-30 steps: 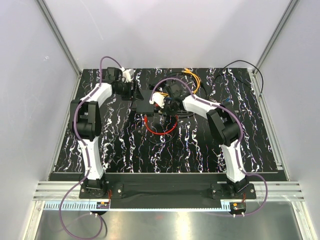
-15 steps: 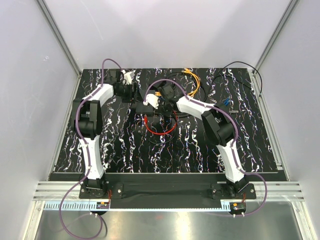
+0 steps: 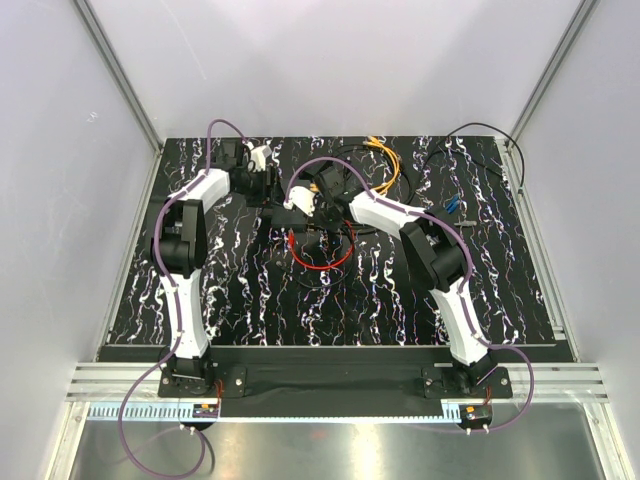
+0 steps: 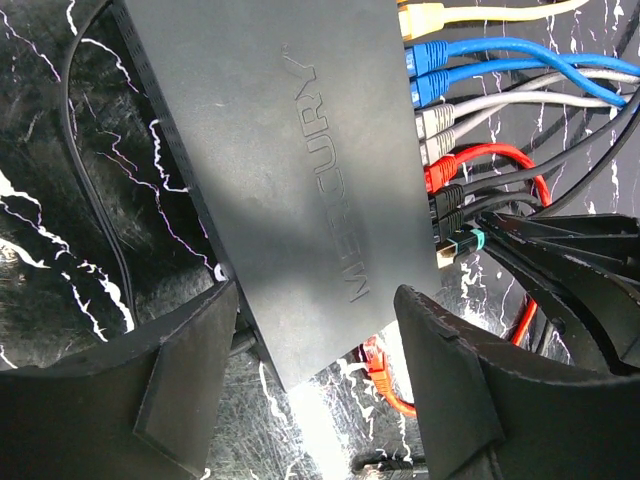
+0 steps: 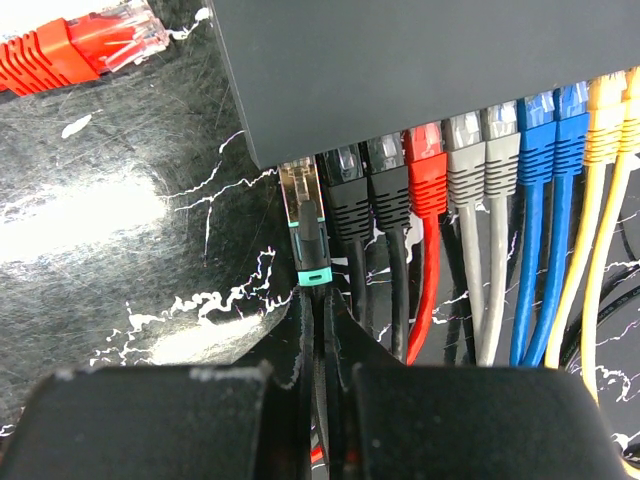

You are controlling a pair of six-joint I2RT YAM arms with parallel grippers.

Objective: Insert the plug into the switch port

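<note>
Through the left wrist camera I see the switch (image 4: 290, 150), a flat black box with MERCURY embossed on its lid. It runs from the top of the frame down to lower centre. My left fingers (image 4: 170, 390) stand fairly wide at its near end, one by a long edge and the other over the lid, so they are not gripping the switch. Its sockets line the right edge of that frame, filled with yellow, blue, grey, red and black connectors.

In the right wrist view the switch fills the top of the frame, sockets facing down. My right fingers (image 5: 260, 350) are pinched narrow on the plug (image 5: 308, 225), gripping its black tail just behind the teal collar. Its metal head meets the leftmost socket at the box's edge, and more of it shows than of the clear heads beside it. A loose red connector (image 5: 85, 45) lies on the marbled black desk (image 5: 120, 210) in the upper left.

From the overhead camera, both arms reach to the upper centre of the desk, with a red cable loop (image 3: 322, 258) just below them.
</note>
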